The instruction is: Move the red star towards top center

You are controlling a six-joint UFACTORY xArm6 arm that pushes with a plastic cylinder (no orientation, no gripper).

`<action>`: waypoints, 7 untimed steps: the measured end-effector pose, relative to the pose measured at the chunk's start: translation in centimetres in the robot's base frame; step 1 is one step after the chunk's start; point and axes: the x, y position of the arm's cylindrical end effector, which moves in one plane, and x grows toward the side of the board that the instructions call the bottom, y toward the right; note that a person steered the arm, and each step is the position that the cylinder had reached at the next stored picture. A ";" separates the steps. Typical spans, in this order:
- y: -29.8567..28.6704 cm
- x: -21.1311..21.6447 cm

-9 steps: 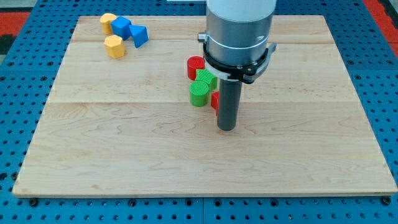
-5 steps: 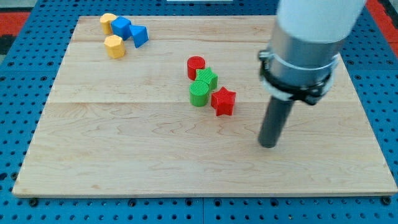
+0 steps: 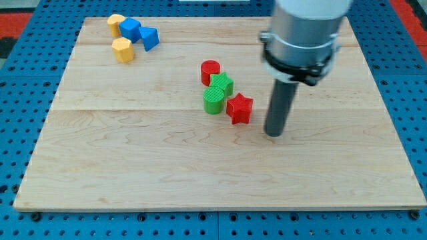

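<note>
Wooden tabletop [image 3: 133, 167], pale. Red star [image 3: 239, 109] is lodged against green cylinder [image 3: 213, 100], mid-board. My tip [image 3: 274, 132], a plain rod with nothing gripped, is set just right of the star, slightly below, presumably for pushing it topward.

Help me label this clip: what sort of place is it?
Probably a robotics lab bench: a wooden board lies on a blue perforated table, and my tip sits right of the red star among small coloured blocks.
</note>
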 end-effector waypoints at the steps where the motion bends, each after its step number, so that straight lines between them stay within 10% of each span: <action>1: -4.5 3.5; 6: 4.9 -17.6; 7: 10.8 -15.0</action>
